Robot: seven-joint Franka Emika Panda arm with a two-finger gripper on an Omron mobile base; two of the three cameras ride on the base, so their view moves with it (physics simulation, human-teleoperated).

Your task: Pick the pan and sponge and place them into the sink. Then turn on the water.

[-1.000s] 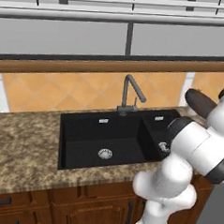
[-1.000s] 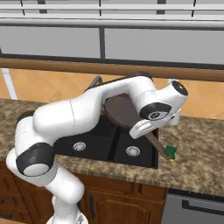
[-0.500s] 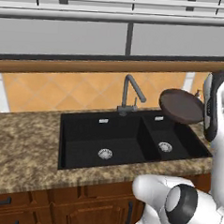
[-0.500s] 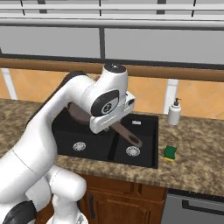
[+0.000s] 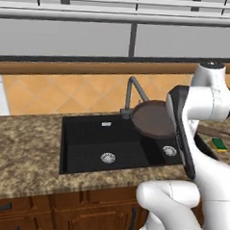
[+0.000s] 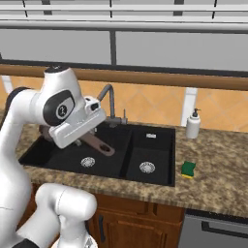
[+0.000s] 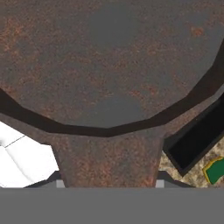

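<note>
The dark brown pan (image 5: 152, 120) hangs tilted above the black sink (image 5: 87, 134), close in front of the faucet (image 5: 133, 91). My gripper (image 7: 109, 180) is shut on the pan's handle (image 6: 99, 144), which points down over the left basin in the right base view; my hand hides most of the pan's bowl there. In the hand view the rusty pan (image 7: 109, 65) takes up most of the picture. The yellow and green sponge (image 6: 188, 169) lies on the granite counter to the right of the sink (image 6: 155, 150); the sponge (image 5: 219, 143) also shows past my arm, and the sponge (image 7: 215, 170) shows low right.
A white soap dispenser (image 6: 193, 124) stands on the counter behind the sponge. The dark faucet (image 6: 110, 99) rises at the sink's back edge, close to the pan. No water runs. Wooden cabinets sit below the counter (image 5: 23, 150).
My arm has swung left with the pan in its grip, carrying it farther left above the sink. The sponge has not moved.
</note>
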